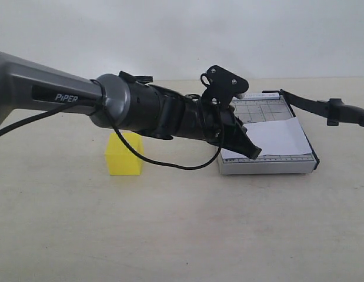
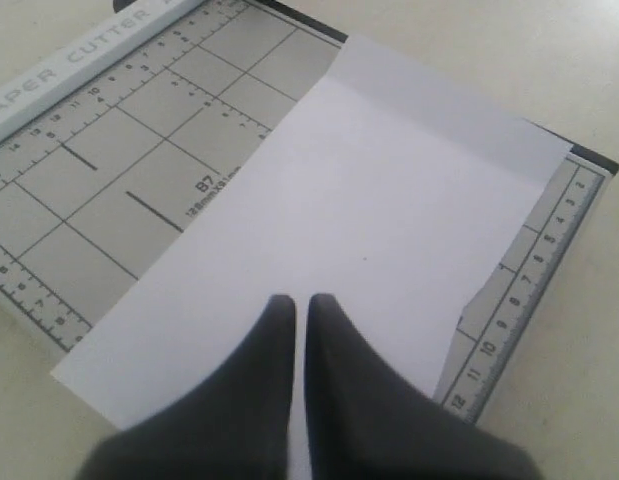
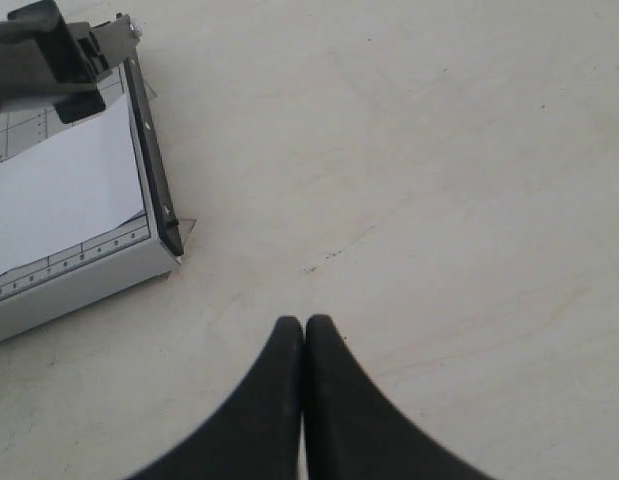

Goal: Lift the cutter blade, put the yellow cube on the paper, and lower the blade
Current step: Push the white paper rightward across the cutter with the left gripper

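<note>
The bright yellow plain cube [image 1: 124,157] sits on the pale tabletop [image 1: 170,235]. It is well apart from the small grey gridded paper trimmer [image 1: 267,166], on the left arm's side, with its upper edge partly hidden behind that arm. It looks rigid and probably light, with flat, smooth faces that could slip. The safest hold is likely a square pinch across two opposite side faces, low enough not to tip it, and the jaws must spread wide first.

The plain white rectangular sheet of paper [image 1: 276,136] lies askew on the trimmer's grid. The long black cutter blade [image 1: 311,104] appears lifted clear of the base, angling out beyond the far side.

The left gripper [image 1: 253,153] hangs above the paper with its fingers pressed together, holding nothing. The right gripper [image 3: 304,322] is likewise pinched closed and empty, over bare table near the trimmer's corner.

Only the exterior view shows the cube. The left wrist view alone shows the sheet's crease and its slant across the printed rulers. The right wrist view shows the trimmer's dark cutting edge.
</note>
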Action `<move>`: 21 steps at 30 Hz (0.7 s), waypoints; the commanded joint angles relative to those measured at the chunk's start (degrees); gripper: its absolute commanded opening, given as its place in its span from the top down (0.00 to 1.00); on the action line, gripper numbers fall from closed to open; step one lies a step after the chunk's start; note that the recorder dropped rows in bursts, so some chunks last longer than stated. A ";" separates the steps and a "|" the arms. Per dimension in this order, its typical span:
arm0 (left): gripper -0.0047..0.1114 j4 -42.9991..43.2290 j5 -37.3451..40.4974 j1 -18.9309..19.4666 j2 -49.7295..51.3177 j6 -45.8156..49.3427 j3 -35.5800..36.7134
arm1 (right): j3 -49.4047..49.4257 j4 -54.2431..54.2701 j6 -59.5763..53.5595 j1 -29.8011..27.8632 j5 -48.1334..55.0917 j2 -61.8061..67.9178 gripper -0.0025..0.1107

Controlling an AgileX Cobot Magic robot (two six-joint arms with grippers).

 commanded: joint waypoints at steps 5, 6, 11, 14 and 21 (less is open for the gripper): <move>0.92 -0.39 -0.14 -0.22 1.88 0.33 -0.33 | 0.31 -0.38 -0.12 -0.03 -0.42 -0.05 0.98; 0.92 -0.39 -0.14 -0.22 2.02 0.33 -0.33 | 0.31 -0.38 -0.12 -0.03 -0.42 -0.05 0.98; 0.92 -0.39 -0.26 -0.22 3.07 0.33 -1.19 | 0.31 -0.38 -0.12 -0.03 -0.42 -0.05 0.98; 0.92 -0.39 0.40 -0.22 3.65 0.21 -2.54 | 0.31 -0.38 -0.12 -0.03 -0.42 -0.05 0.98; 0.92 -0.39 1.22 -0.36 4.01 0.21 -4.73 | 0.31 -0.38 -0.12 -0.03 -0.42 -0.05 0.98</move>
